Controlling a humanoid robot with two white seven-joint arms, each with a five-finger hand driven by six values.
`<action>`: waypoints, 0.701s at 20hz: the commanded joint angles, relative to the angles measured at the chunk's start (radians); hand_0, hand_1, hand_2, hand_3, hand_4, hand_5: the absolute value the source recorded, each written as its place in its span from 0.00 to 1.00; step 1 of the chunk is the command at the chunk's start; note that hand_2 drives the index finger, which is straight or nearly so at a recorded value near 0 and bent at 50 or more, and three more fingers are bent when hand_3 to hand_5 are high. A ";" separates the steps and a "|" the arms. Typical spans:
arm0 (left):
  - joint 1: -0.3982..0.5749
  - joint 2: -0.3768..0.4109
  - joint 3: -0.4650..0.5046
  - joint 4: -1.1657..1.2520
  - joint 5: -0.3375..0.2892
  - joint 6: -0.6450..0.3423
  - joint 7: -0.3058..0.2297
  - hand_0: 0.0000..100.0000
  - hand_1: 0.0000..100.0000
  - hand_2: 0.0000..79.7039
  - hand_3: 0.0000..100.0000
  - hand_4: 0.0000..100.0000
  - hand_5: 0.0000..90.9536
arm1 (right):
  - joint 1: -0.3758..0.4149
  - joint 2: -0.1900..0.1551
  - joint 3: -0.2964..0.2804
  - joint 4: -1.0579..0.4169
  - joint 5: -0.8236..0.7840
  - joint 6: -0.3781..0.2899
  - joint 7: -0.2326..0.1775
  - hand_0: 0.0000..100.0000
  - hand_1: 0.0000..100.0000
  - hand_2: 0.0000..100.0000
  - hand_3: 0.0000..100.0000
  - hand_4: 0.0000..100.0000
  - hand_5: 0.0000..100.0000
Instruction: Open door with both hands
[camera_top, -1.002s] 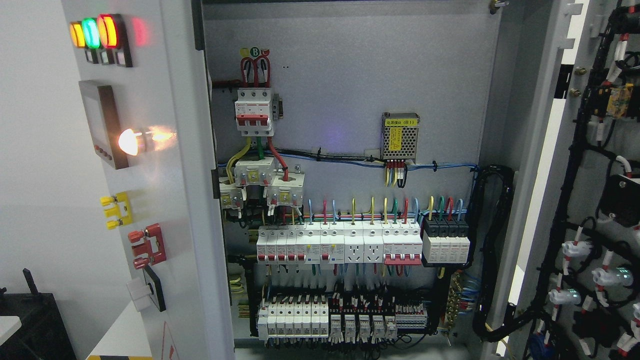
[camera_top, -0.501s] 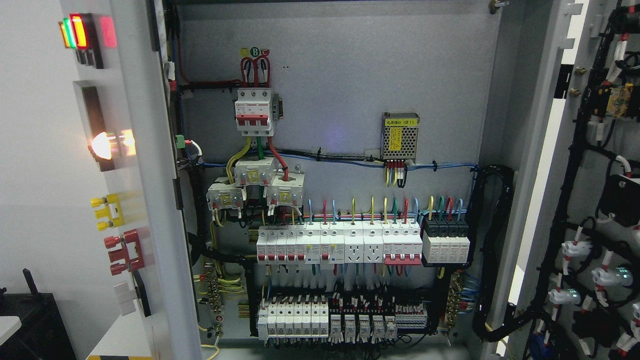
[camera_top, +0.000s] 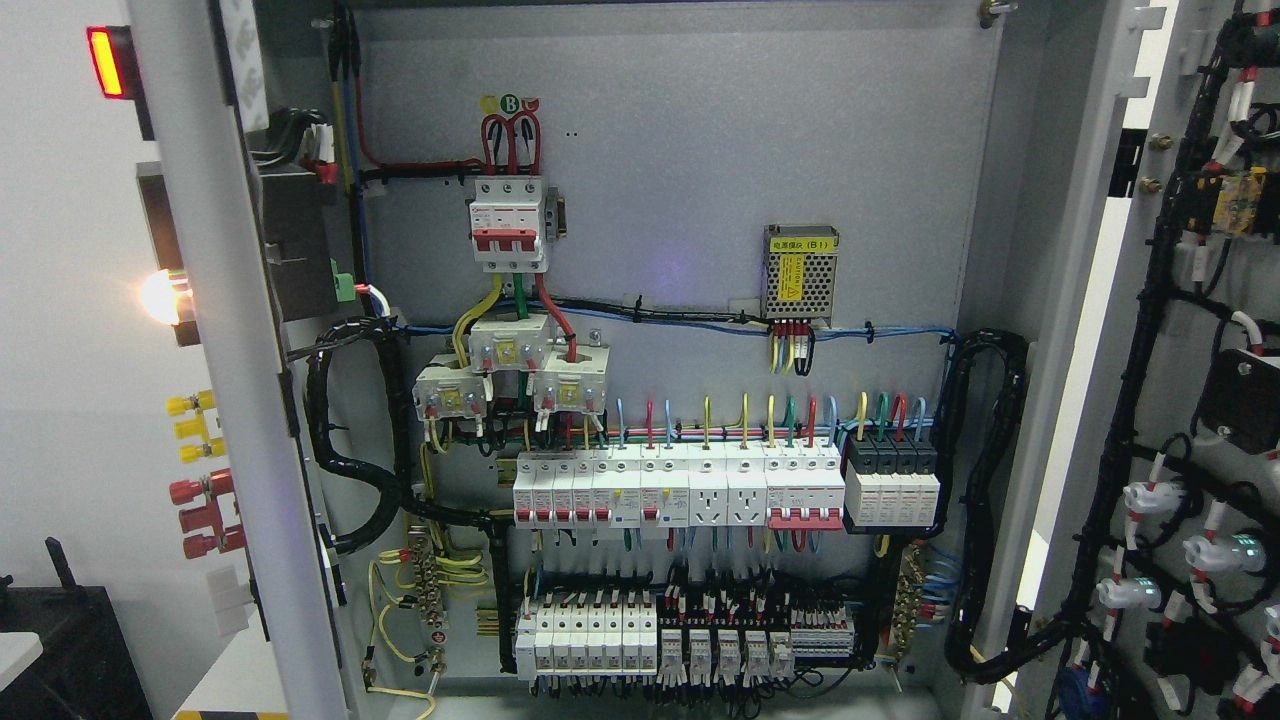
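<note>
Head view frames an open electrical cabinet (camera_top: 690, 150) with grey walls. Inside it, a three-pole breaker (camera_top: 510, 222) is mounted high on the back panel, a small power supply (camera_top: 800, 272) with a yellow label is fixed to its right, and rows of white breakers (camera_top: 680, 488) and terminal blocks (camera_top: 640, 635) are lined up lower down, fed by coloured wires.

Two doors are seen, both swung outward. A left door (camera_top: 215, 400) is presented nearly edge-on, its long axis upright, with a lit red lamp (camera_top: 103, 62), a glowing lamp (camera_top: 160, 297) and yellow and red switches on its outer face. A right door (camera_top: 1190, 400) shows its wired inner face.

No hand is seen, so nothing can be told of the fingers or of places relative to them.
</note>
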 joint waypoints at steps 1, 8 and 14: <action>0.000 0.000 0.031 0.000 0.000 0.001 0.005 0.00 0.00 0.00 0.00 0.03 0.00 | -0.005 0.018 0.054 0.001 0.006 0.001 -0.007 0.00 0.00 0.00 0.00 0.00 0.00; 0.000 0.000 0.031 0.000 0.002 0.001 0.004 0.00 0.00 0.00 0.00 0.03 0.00 | -0.019 0.053 0.060 0.022 0.011 0.001 -0.010 0.00 0.00 0.00 0.00 0.00 0.00; 0.000 0.000 0.031 0.000 0.000 0.001 0.004 0.00 0.00 0.00 0.00 0.03 0.00 | -0.021 0.069 0.060 0.031 0.038 0.001 -0.011 0.00 0.00 0.00 0.00 0.00 0.00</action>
